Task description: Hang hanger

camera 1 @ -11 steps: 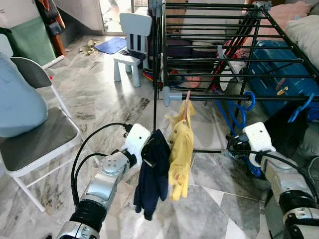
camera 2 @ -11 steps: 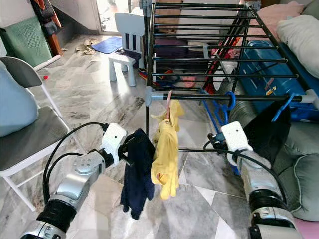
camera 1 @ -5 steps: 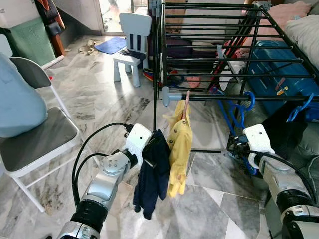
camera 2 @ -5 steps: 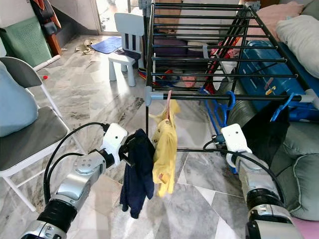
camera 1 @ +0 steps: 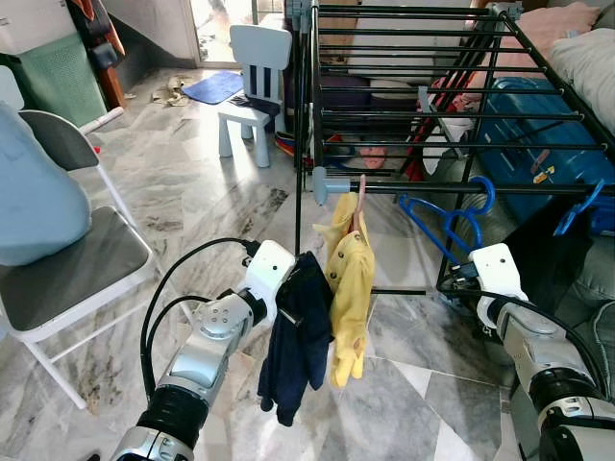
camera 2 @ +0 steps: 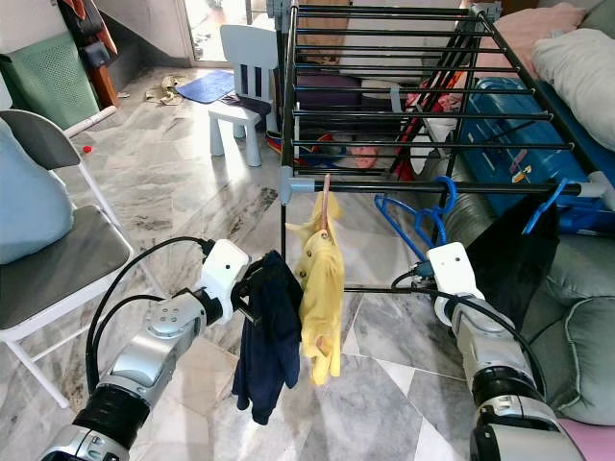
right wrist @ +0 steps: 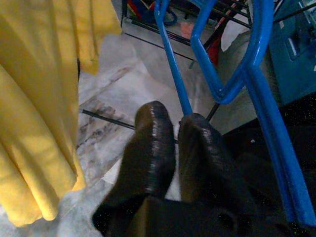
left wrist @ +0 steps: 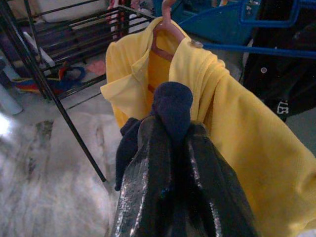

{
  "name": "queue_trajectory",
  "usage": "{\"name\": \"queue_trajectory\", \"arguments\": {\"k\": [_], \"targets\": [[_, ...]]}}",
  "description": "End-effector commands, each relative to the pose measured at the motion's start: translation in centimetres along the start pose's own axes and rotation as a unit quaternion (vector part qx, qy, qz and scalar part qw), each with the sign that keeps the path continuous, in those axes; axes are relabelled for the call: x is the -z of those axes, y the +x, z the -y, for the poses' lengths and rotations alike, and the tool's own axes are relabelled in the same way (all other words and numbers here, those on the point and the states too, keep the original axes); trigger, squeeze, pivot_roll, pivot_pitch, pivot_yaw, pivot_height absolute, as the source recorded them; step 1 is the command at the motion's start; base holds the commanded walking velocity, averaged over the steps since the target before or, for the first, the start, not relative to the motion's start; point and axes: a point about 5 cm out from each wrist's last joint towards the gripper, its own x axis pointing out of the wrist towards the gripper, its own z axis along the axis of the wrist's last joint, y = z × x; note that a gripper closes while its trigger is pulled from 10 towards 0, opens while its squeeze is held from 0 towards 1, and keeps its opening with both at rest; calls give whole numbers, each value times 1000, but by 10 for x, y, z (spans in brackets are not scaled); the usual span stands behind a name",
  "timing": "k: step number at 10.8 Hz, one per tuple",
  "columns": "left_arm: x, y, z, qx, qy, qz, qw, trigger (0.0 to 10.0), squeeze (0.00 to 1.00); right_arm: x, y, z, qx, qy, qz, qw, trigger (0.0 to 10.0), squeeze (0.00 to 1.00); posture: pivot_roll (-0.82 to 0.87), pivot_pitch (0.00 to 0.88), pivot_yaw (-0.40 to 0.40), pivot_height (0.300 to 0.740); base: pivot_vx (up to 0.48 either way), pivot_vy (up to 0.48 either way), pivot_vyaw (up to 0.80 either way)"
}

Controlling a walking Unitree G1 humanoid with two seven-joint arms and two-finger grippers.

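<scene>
A black drying rack [camera 1: 423,188] stands ahead. On its front bar hangs a yellow shirt [camera 1: 351,279] on a pink hanger [camera 1: 360,192]. Just left of the shirt, my left gripper [left wrist: 170,123] is shut on a navy garment [camera 1: 298,346] that dangles below it and touches the shirt. A bare blue hanger [camera 1: 447,216] is hooked on the front bar further right, turned so its wide side shows. My right gripper [right wrist: 175,128] sits below it, fingers [right wrist: 153,143] nearly shut, the hanger's lower rod behind one of them.
A black garment [camera 1: 548,250] hangs from another blue hanger [camera 1: 577,206] at the rack's right end. A blue suitcase [camera 1: 538,144] lies under the rack. A white chair [camera 1: 67,259] holding a pale blue bundle [camera 1: 34,192] stands left; a child's chair [camera 1: 255,86] stands behind.
The blue hanger has swung from hanging edge-on to lying broadside, its lower end drawn left. My right gripper has dropped slightly. The left gripper and navy garment have barely moved.
</scene>
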Motion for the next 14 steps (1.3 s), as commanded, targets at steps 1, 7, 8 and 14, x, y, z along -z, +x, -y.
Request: {"name": "queue_trajectory", "arguments": {"k": [1, 7, 8, 14], "targets": [[-6, 2, -2, 1, 10, 5, 1000, 10000, 0, -5, 2, 1, 1, 7, 9, 1000, 1098, 0, 60, 0, -14, 740, 0, 0, 0], [-6, 2, -3, -3, 14, 3, 1000, 10000, 0, -20, 1, -14, -30, -12, 46, 998, 10000, 1000, 64, 0, -20, 740, 0, 0, 0], [-5, 2, -4, -5, 14, 2, 1000, 10000, 0, -21, -6, -18, -36, -17, 59, 997, 10000, 1000, 63, 0, -23, 740, 0, 0, 0], [-5, 3, -4, -2, 11, 2, 1000, 10000, 0, -16, -81, -18, 53, -66, 104, 991, 10000, 1000, 13, 0, 6, 740, 0, 0, 0]]}}
